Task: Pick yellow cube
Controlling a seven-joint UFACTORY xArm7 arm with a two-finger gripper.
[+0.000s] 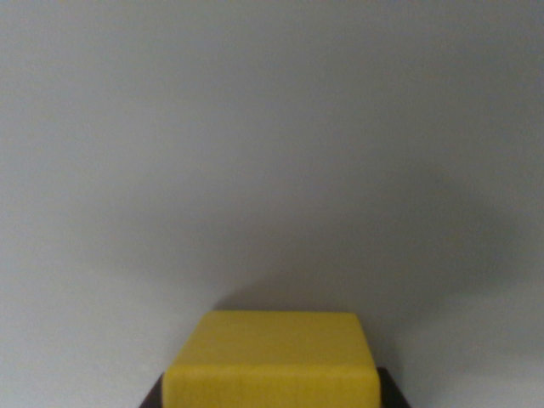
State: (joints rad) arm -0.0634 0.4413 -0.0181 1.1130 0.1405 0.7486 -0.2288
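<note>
the cube sits at the bottom centre of the wrist view, cut off by the lower edge, on a plain pale grey counter. its top and one side face show; it looks slightly wider than deep, long axis running across the view, though the crop makes that uncertain. dark slivers flank it at the bottom left and bottom right, just beside its lower corners; these are probably the fingers, one on each side, but too little shows to be sure. if so, the cube lies squarely between them, centred, with no sideways offset to correct. whether they are spread around it, already pinching it, or merely near it, i cannot tell. a soft shadow spreads on the counter behind the cube. nothing else is in view.
</note>
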